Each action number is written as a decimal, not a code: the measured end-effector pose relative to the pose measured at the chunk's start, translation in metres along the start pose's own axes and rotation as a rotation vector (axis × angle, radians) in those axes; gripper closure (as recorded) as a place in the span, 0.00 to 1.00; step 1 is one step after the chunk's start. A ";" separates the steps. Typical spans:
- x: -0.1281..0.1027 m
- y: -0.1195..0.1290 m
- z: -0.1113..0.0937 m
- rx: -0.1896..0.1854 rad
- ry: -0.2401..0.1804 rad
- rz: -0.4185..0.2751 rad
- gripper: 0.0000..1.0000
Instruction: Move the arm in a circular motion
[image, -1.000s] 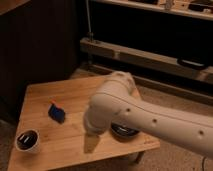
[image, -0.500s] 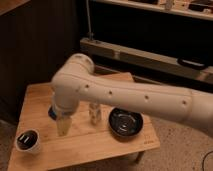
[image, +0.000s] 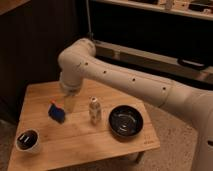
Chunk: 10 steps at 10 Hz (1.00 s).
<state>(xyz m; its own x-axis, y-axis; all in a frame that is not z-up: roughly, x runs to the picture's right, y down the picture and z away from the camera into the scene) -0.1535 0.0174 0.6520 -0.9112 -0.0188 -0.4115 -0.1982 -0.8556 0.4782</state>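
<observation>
My cream-white arm (image: 130, 80) reaches in from the right edge, its thick tubular segments dotted with small dark marks. Its rounded elbow joint (image: 76, 60) is over the far left part of the wooden table (image: 100, 137). From the elbow a narrow pale end piece hangs down, and the gripper (image: 70, 104) sits at its tip well above the table top, right of a blue object (image: 56, 112).
A small pale bottle (image: 94, 111) stands at the table's middle. A black bowl (image: 125, 121) lies to its right. A white cup with dark contents (image: 27, 140) stands at the front left corner. Dark shelving and a black rail run behind the table.
The elbow has swung up and back, from the table's right over its left front to the far left. The gripper has moved back with it. The objects on the table have not moved.
</observation>
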 end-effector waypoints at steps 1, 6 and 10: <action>-0.021 0.011 0.000 -0.002 -0.019 0.037 0.20; -0.158 0.022 -0.022 -0.026 -0.149 0.287 0.20; -0.231 -0.034 -0.060 -0.039 -0.222 0.432 0.20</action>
<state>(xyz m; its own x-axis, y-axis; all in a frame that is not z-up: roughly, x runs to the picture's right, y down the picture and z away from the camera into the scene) 0.0852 0.0194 0.6842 -0.9631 -0.2691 -0.0044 0.2247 -0.8129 0.5373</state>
